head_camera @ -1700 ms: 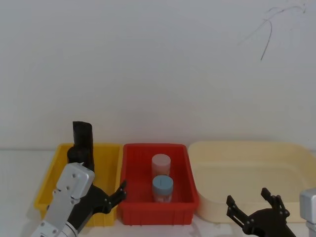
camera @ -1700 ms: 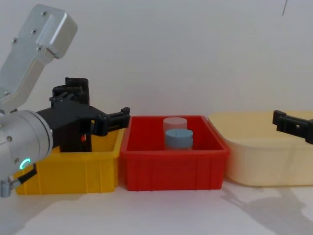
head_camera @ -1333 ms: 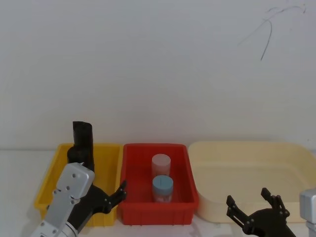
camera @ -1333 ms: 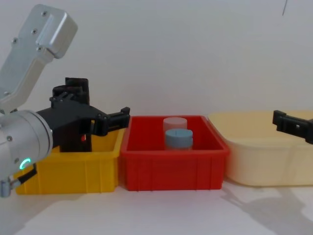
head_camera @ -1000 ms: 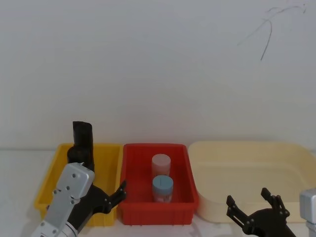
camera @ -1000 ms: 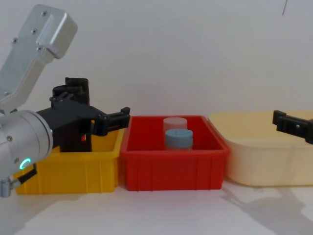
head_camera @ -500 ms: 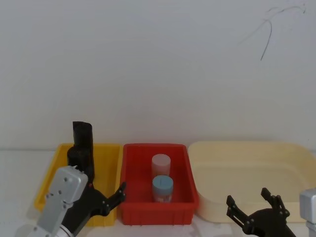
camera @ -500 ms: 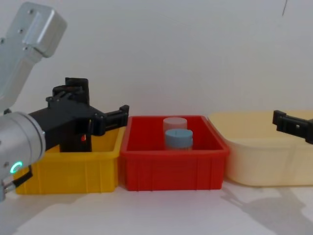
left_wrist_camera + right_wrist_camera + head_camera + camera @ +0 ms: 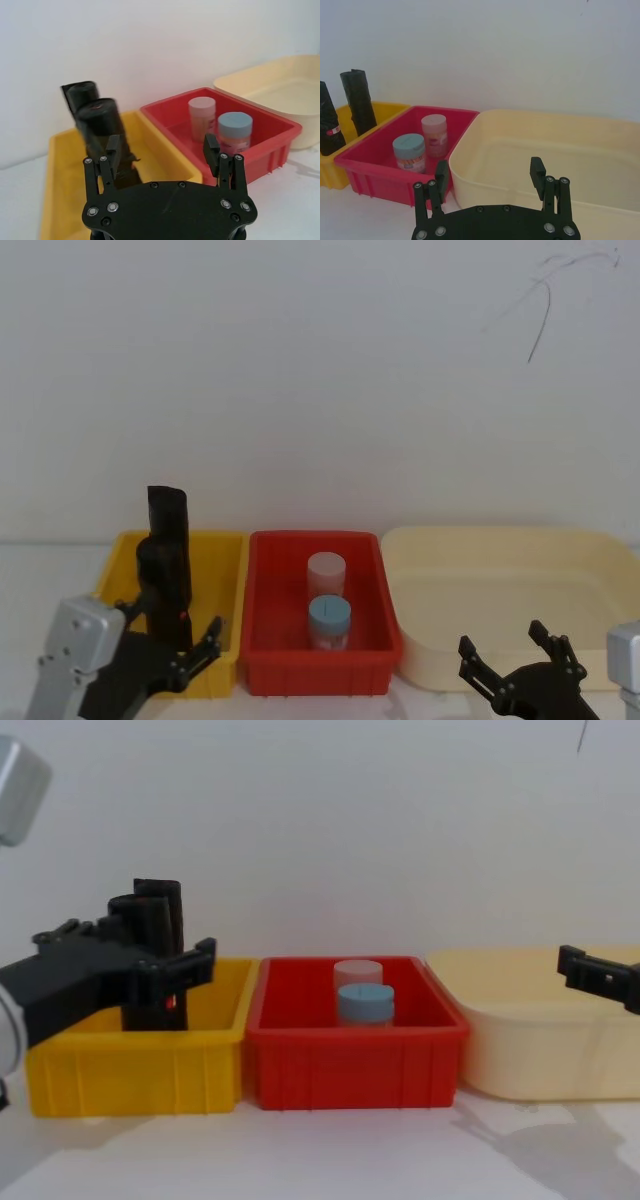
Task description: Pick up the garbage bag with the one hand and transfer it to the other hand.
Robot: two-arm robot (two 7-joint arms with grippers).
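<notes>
Left hand (image 9: 162, 145): fingers spread wide, nothing between them. It sits low at the near side of the yellow bin (image 9: 140, 1075), about level with the rim.

Garbage bag (image 9: 165, 575): stands in the yellow bin, long axis close to upright, red mark low on its side. The plain black roll (image 9: 168, 508) is just behind it and taller, possibly touching it.

Key relation: the bag lies straight ahead of the left hand, beyond the fingertips and apart from them. In the head view it falls within the gap; the left wrist view puts it nearer one finger. The fingers open sideways, across the upright roll, so I judge a forward reach with a slight sideways trim would bracket it.

Right hand (image 9: 489, 169): open, empty, low over the counter (image 9: 330, 1150) before the cream tub (image 9: 540, 1050). It is well apart from the bag, with the red bin (image 9: 355, 1070) between. The left hand is far nearer.
</notes>
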